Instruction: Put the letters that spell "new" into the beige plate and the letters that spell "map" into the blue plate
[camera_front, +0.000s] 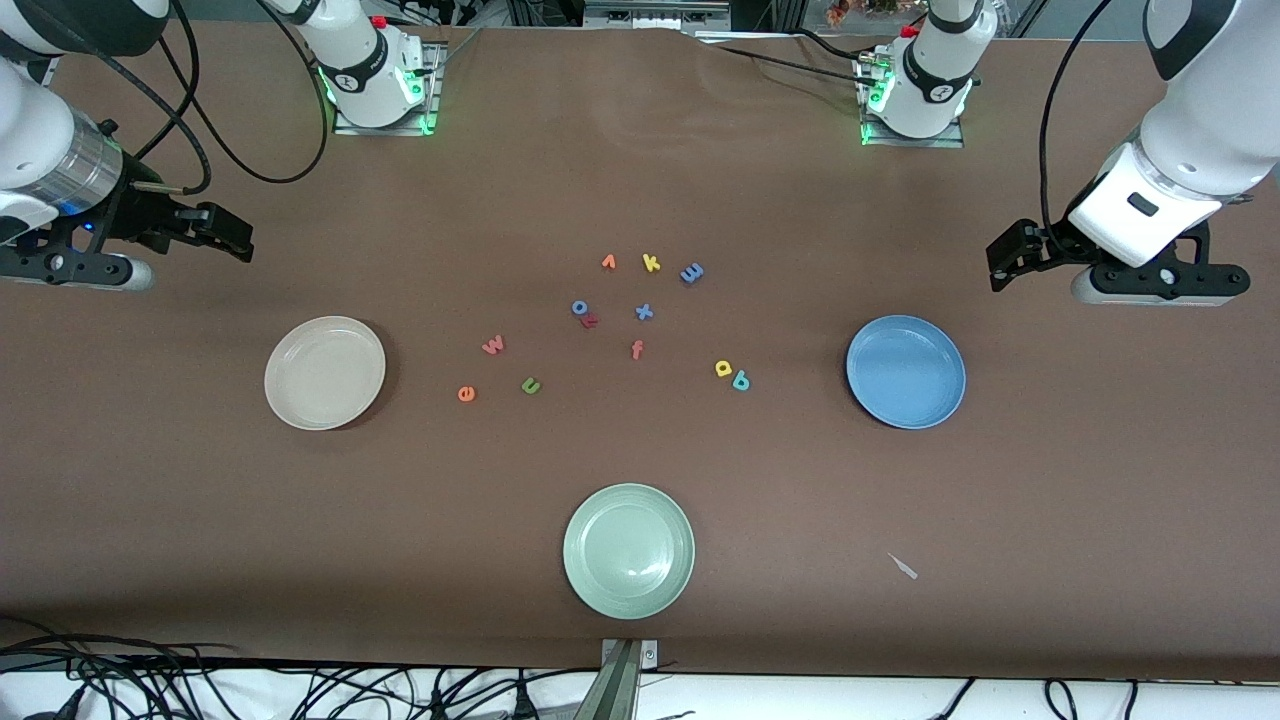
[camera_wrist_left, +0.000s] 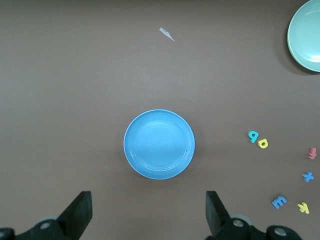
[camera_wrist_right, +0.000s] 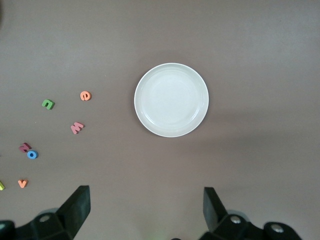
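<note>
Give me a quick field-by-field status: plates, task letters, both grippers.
beige plate: holds nothing, toward the right arm's end
blue plate: holds nothing, toward the left arm's end
green plate: holds nothing, nearest the front camera
new letters: orange e, green n, pink w on the table beside the beige plate
map letters: blue m, yellow a, teal p on the table
left gripper: open, holds nothing
right gripper: open, holds nothing
progress: no letter placed yet

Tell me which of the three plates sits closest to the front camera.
The pale green plate; the beige plate and blue plate both lie farther back, level with each other.
</note>
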